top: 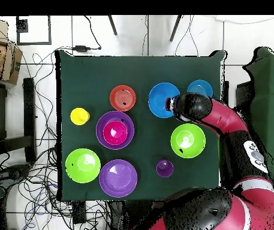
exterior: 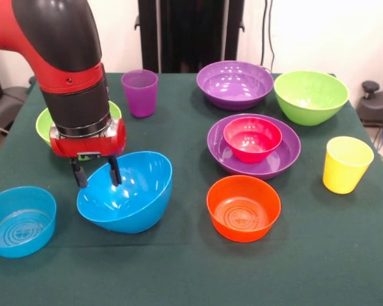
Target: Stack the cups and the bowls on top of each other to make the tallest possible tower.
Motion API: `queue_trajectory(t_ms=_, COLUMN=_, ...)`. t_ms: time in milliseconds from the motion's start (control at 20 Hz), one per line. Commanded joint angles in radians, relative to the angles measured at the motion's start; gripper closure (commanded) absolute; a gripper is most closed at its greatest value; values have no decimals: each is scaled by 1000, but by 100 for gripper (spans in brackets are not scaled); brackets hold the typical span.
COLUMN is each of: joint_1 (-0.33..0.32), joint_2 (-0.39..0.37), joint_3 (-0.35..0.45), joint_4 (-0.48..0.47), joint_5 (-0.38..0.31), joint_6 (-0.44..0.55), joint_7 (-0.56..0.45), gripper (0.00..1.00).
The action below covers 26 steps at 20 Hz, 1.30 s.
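Jaws open at the tilted large blue bowl's rim, gripper fingers straddling the wall, near the table's edge; red-pink bowl nested in a purple bowl mid-table.

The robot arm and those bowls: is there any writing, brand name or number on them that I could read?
No text can be read in either view.
The arm bears a small whitish marking, seen from overhead, too blurred to read.
The small greenish patch below the gripper housing is too small to read.
The large blue bowl, the other bowls and the cups show no lettering.
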Motion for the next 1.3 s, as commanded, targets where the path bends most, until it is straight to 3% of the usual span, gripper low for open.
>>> queue_trajectory(t_ms=50, joint_1=6, joint_2=26, joint_3=108, joint_4=-12, joint_5=-88, joint_6=10, joint_7=-105, gripper=0)
queue_trajectory(t_ms=550, joint_1=25, joint_2=-45, joint_3=100, joint_4=32, joint_5=-79, joint_6=49, joint_7=-63, gripper=0)
queue_trajectory(t_ms=1300, joint_1=18, joint_2=-34, joint_3=109, joint_4=11, joint_5=-81, joint_6=53, joint_7=-74, gripper=0)
